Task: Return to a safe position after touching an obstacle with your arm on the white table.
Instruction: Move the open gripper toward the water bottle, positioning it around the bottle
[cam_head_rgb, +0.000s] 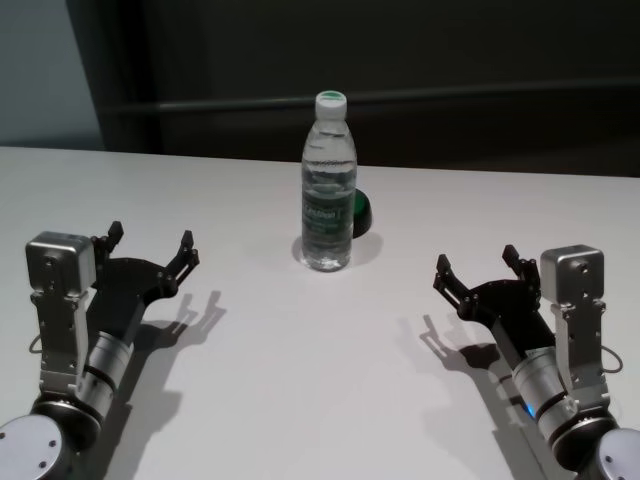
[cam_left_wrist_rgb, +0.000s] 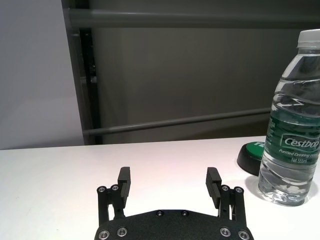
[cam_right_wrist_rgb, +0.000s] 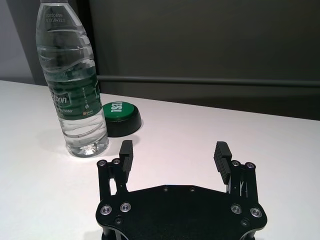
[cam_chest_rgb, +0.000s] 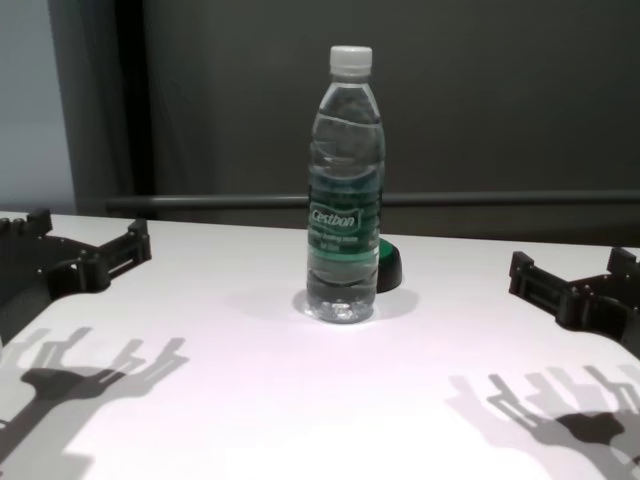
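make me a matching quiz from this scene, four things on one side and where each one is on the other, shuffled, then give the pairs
Things:
1. water bottle
2. green-topped button
3. left tool
4. right tool

Places:
A. low over the white table on the robot's right side, fingers open, empty
B. upright near the middle of the table
C. just behind the bottle, partly hidden by it in the head view
D. low over the table on the robot's left side, fingers open, empty

Pairs: 1-B, 2-C, 3-D, 4-A
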